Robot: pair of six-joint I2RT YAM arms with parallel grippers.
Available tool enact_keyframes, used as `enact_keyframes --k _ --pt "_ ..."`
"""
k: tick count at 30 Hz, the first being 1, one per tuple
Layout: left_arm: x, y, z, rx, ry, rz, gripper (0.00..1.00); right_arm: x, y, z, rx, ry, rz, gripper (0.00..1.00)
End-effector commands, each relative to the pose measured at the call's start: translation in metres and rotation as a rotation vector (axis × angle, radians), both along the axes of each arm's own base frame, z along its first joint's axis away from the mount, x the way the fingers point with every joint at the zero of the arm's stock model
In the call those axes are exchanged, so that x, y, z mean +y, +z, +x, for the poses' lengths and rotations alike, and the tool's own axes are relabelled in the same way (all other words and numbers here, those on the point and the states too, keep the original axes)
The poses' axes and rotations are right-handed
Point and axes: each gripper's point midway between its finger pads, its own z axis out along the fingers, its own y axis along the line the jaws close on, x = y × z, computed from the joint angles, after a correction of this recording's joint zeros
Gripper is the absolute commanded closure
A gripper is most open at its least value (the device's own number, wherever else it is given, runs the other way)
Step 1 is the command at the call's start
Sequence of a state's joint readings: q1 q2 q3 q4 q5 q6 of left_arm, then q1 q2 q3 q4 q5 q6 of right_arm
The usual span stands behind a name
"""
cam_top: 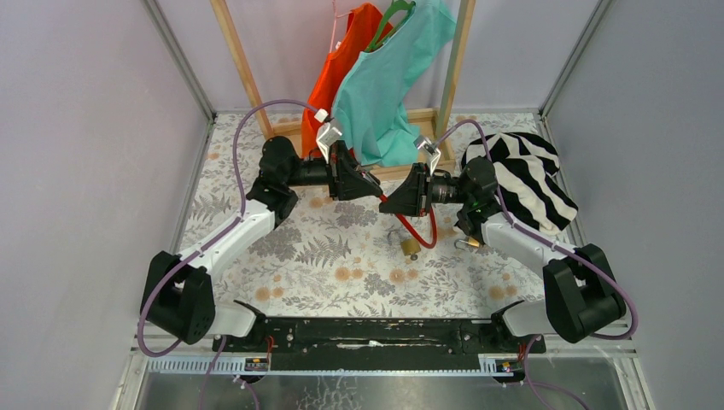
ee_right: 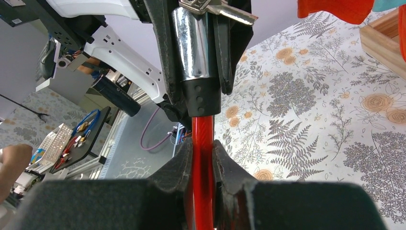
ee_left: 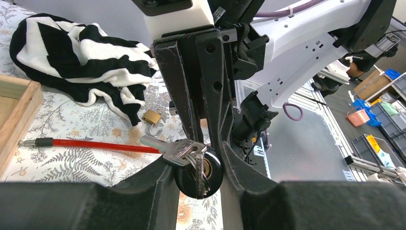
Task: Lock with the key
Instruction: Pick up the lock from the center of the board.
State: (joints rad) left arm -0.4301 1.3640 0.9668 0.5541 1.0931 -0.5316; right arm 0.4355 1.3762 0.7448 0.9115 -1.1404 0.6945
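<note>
From above, the two arms meet in front of the wooden frame (cam_top: 453, 77), over the flowered surface (cam_top: 341, 265). The left gripper (cam_top: 369, 184) and the right gripper (cam_top: 394, 203) point at each other, almost tip to tip. A red cable (cam_top: 429, 232) hangs in a loop under the right gripper, on the near side of the frame. A small brass padlock (cam_top: 411, 247) lies on the surface just beside this loop. A striped cloth (cam_top: 529, 179) lies to the right of the frame.

In the left wrist view, the left jaws are clenched around the black round end of the lock barrel (ee_left: 198, 184). The key (ee_left: 184, 150) sits at this end. I cannot tell if the pads press the key itself.

In the right wrist view, the right jaws grasp the red cable just under the barrel. The barrel is raised off the surface and the key is at its far end.
</note>
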Motion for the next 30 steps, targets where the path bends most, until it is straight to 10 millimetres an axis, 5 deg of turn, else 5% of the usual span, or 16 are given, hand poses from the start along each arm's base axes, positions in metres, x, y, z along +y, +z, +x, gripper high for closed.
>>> enact_keyframes --k 1,5,10,16,21,26,30 --pt "0.001 0.008 0.006 -0.019 0.059 -0.028 0.87 0.0 0.007 0.008 -0.073 -0.036 0.009 0.94" --pt "0.007 -0.014 0.038 0.123 0.276 0.094 1.0 -0.002 -0.01 0.027 -0.115 -0.13 -0.096 0.84" --pt "0.014 -0.036 0.062 0.318 0.5 0.241 1.0 -0.011 -0.029 0.051 -0.209 -0.242 -0.233 0.78" --pt "0.021 -0.044 0.079 0.492 0.648 0.303 0.98 -0.015 -0.034 0.06 -0.256 -0.298 -0.289 0.98" --pt "0.014 -0.025 0.074 0.531 0.595 0.218 0.65 -0.014 -0.029 0.056 -0.216 -0.29 -0.264 1.0" --pt "0.015 -0.003 0.065 0.459 0.487 0.116 0.27 -0.012 0.001 0.045 -0.14 -0.232 -0.117 1.0" --pt "0.024 0.006 0.059 0.377 0.444 0.073 0.16 -0.014 0.023 0.036 -0.094 -0.192 -0.032 1.0"
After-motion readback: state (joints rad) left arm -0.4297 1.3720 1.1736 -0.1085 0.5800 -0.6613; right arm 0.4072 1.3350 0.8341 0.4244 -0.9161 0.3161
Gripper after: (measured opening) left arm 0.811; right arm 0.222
